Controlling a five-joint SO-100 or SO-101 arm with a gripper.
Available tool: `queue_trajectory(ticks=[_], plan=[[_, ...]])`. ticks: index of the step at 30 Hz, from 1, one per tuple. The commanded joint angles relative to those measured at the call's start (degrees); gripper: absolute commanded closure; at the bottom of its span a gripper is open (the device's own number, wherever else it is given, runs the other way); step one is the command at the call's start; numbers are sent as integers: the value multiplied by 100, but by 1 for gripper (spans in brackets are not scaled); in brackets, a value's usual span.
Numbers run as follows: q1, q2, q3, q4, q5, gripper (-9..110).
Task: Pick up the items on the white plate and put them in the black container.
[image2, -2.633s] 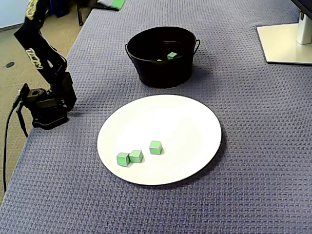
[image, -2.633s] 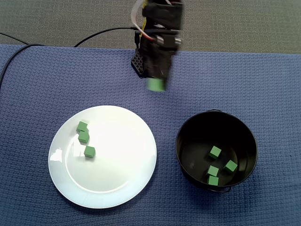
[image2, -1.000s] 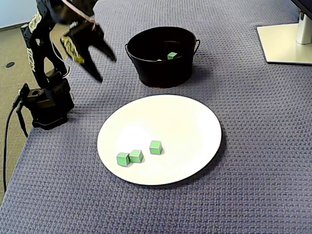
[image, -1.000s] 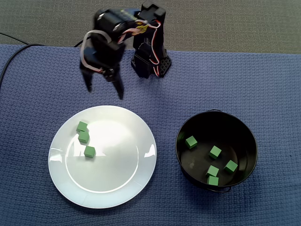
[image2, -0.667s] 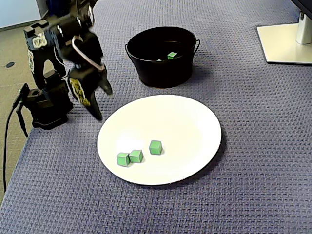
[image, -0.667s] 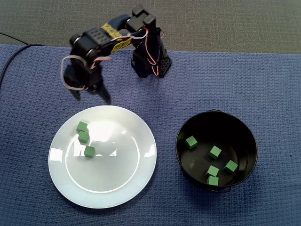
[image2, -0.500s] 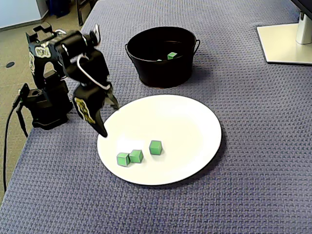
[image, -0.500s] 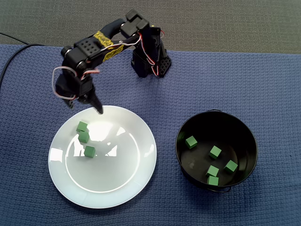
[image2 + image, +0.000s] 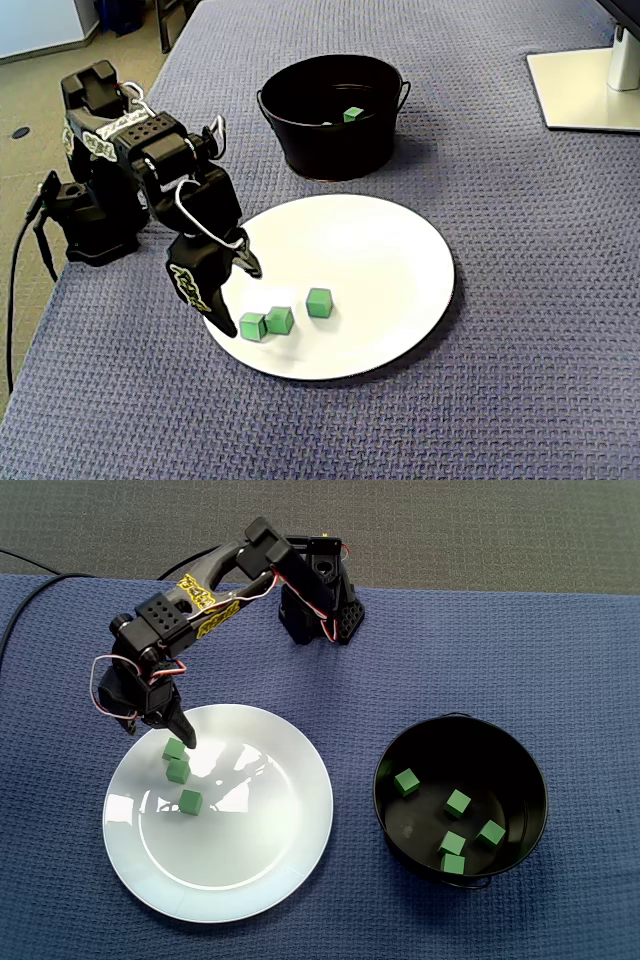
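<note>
Three green blocks (image 9: pixel 178 771) sit on the white plate (image 9: pixel 250 855), all on its left side in a fixed view from above. They make a short line and lie close together. In the other fixed view they lie near the plate's front left edge (image 9: pixel 330 365).

The claw (image 9: pixel 157 734) is low over that edge of the plate. Its two fingers are spread wide apart and it holds nothing. The top block (image 9: pixel 175 748) lies right by one fingertip (image 9: pixel 187 740). In the other fixed view the same block (image 9: pixel 252 326) sits just beside the lower fingertip (image 9: pixel 227 328). I cannot tell if they touch.

The black container (image 9: pixel 380 780) stands on the right of the plate in the view from above, a little apart from it. Five more green blocks lie inside, like this one (image 9: pixel 405 781).

The arm (image 9: pixel 215 575) has yellow stickers (image 9: pixel 200 588) with dark marks, and the claw has pale marks on its side (image 9: pixel 187 284). The writing is too small to read.

Everything rests on a desk with a blue cloth (image 9: pixel 560 660) over it. A black wire (image 9: pixel 30 592) runs off to the left. A white stand (image 9: pixel 585 90) sits in the far corner.
</note>
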Motion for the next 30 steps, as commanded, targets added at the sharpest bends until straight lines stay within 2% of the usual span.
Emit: queue_trajectory(ticks=[1,12,20,25,30], plan=[[26,62,88,-158,88,65],[-44,404,1661,-1573,70,67],[-44,352,1731,-1635,97,69],[-44,299,1749,-1635,105,78],[-35,290,1811,-1635,158,95]])
